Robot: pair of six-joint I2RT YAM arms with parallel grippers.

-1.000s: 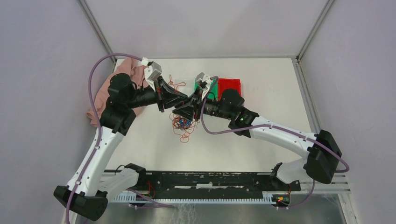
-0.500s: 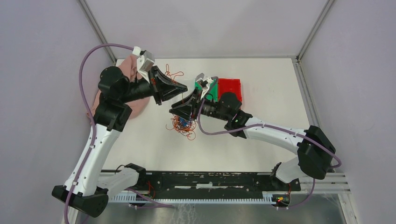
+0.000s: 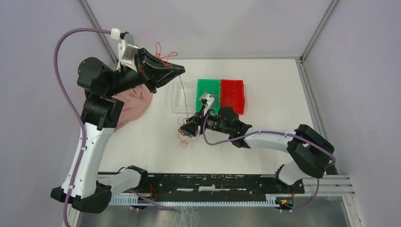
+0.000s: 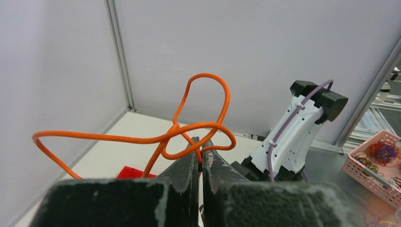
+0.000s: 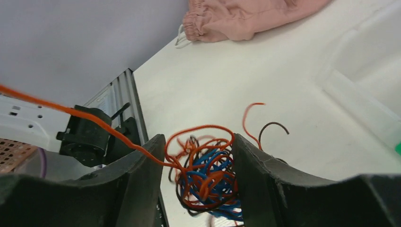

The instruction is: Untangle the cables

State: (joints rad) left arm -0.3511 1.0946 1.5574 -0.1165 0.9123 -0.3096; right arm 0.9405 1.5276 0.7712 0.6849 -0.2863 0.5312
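Note:
The cables are a tangle [image 3: 183, 135] of orange-red, blue and dark wires in the air in front of the bins. My right gripper [image 3: 187, 128] is low over the table. In the right wrist view the tangle [image 5: 208, 179] fills the gap between its fingers [image 5: 142, 170], and the gripper [image 5: 197, 138] is part open around it. My left gripper [image 3: 181, 69] is raised high at the back left. In the left wrist view it [image 4: 199, 141] is shut on a looped orange cable [image 4: 204, 74]. A thin strand [image 3: 185, 97] runs from it down to the tangle.
A pink cloth [image 3: 135, 101] lies at the left edge of the table. A green bin [image 3: 208, 90] and a red bin [image 3: 232, 92] stand side by side at the back middle. A clear plastic tray [image 3: 179, 97] sits left of them.
My left gripper has risen and swung back to the left with the orange cable, drawing a strand out. My right gripper has moved down and nearer with the tangle.

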